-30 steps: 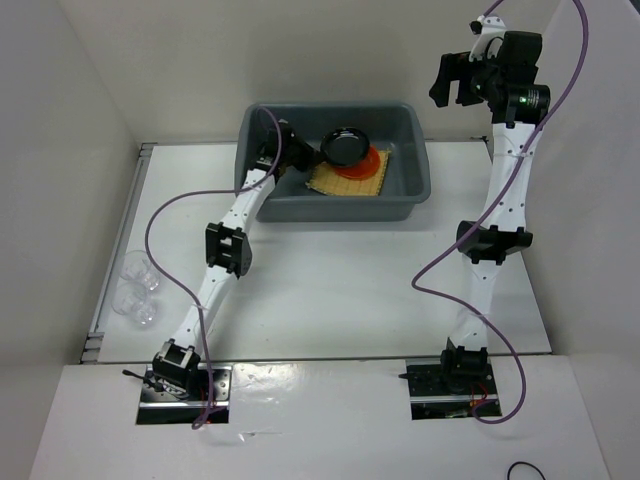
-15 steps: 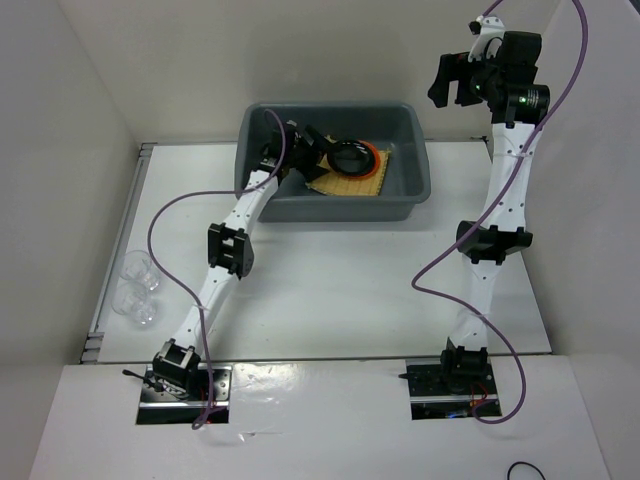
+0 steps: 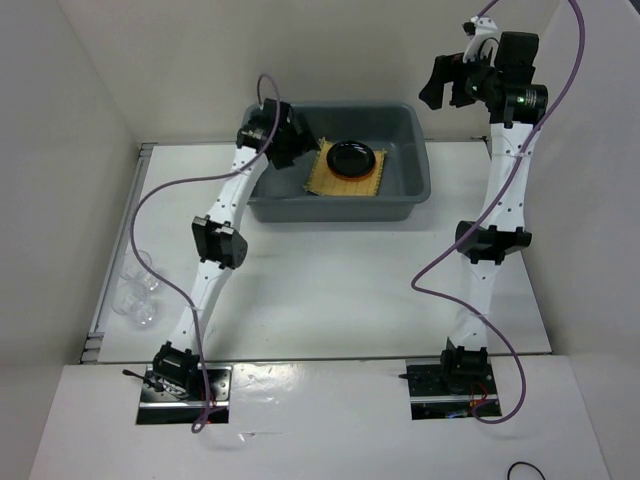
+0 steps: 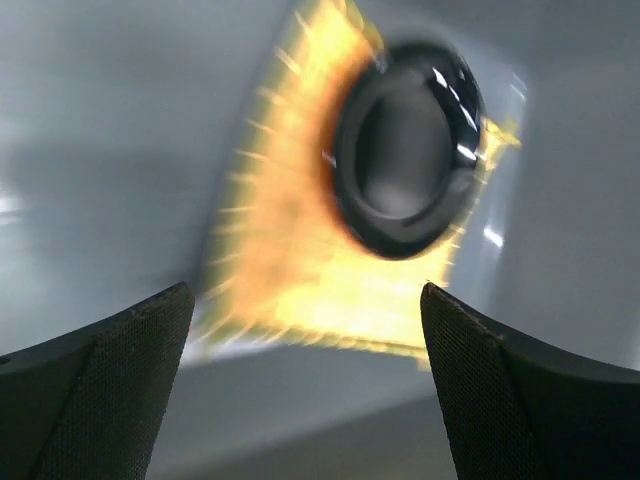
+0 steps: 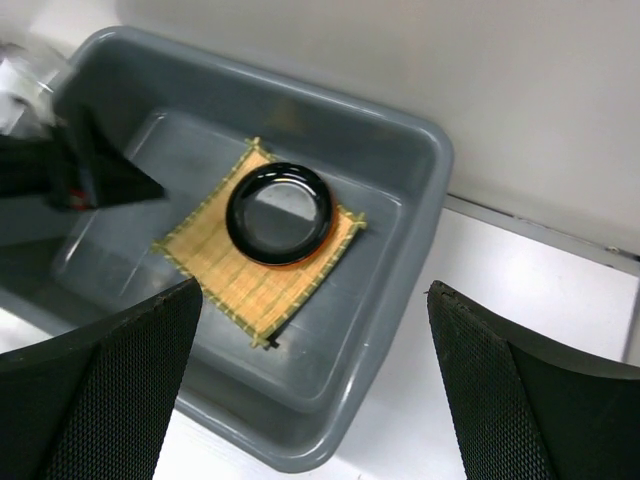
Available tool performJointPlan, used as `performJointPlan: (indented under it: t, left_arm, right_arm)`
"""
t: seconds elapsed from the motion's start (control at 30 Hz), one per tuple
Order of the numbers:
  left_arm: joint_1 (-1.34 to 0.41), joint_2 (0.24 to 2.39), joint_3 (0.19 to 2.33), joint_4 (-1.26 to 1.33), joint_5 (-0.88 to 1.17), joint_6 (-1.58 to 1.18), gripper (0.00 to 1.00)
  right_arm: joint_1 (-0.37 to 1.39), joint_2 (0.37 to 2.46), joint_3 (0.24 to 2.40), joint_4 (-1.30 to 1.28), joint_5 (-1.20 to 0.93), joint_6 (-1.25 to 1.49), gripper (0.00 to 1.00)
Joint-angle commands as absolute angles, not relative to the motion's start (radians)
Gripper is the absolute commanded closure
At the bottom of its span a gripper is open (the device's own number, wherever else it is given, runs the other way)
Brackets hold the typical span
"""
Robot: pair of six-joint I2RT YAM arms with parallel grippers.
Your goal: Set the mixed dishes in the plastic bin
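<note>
Inside the plastic bin point(image 3: 330, 211) at the counter's point(image 3: 340, 290) far side, we see the black plate point(image 3: 352, 157) lying on the orange plate on the woven mat point(image 3: 330, 182). Our left gripper point(image 4: 305, 290) hovers over the bin's left end, spread and empty, with the plate just ahead of it. Our right gripper point(image 5: 315, 283) hangs high above the bin, likewise spread and empty.

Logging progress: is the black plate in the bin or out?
In. The black plate lies flat over the woven mat inside the plastic bin, and the open left gripper holds nothing.
</note>
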State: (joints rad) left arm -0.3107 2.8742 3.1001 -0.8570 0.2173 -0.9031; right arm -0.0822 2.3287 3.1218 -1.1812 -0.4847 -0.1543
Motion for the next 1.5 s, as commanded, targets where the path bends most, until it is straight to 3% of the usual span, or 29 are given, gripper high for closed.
performJointPlan:
  t: [0.0,0.1,0.17,0.33,0.43,0.5,0.77,1.27,1.37,1.4,1.47]
  left_arm:
    - [-0.409,2.506,3.139,-1.14,-0.328,-0.54,0.0]
    - [-0.336,2.406,3.129,-1.301,-0.465,-0.629,0.0]
    - [-0.313,2.291,2.949,-1.301,-0.555,-0.652,0.0]
    - [-0.164,1.851,2.155,-1.226,-0.663,-0.856,0.0]
    - [0.044,1.562,1.633,-0.965,-0.507,-0.793,0.0]
    - [0.165,1.451,1.487,-0.871,-0.384,-0.753,0.0]
    - [0.322,1.502,1.258,-0.784,-0.252,-0.638,0.0]
    - [0.342,1.643,1.112,-0.643,-0.241,-0.584,0.04]
    - [0.353,1.678,1.112,-0.62,-0.232,-0.562,0.12]
    - [0.353,1.678,1.112,-0.62,-0.218,-0.561,0.29]
    - [0.353,1.678,1.143,-0.62,-0.207,-0.549,0.79]
  right_arm:
    - [-0.055,2.321,3.137,-1.19,-0.543,-0.144,0.02]
    - [-0.034,2.33,3.137,-1.201,-0.558,-0.135,0.02]
    - [-0.022,2.341,3.137,-1.201,-0.58,-0.135,0.02]
    - [0.017,2.352,3.137,-1.212,-0.601,-0.136,0.02]
    - [0.044,2.361,3.137,-1.212,-0.601,-0.146,0.02]
    - [0.07,2.361,3.137,-1.212,-0.592,-0.155,0.02]
    - [0.106,2.352,3.126,-1.223,-0.552,-0.164,0.02]
    - [0.115,2.333,3.076,-1.232,-0.534,-0.173,0.02]
    - [0.115,2.333,3.076,-1.232,-0.534,-0.173,0.02]
    - [0.115,2.333,3.067,-1.232,-0.534,-0.173,0.02]
    - [0.124,2.333,3.066,-1.232,-0.523,-0.173,0.02]
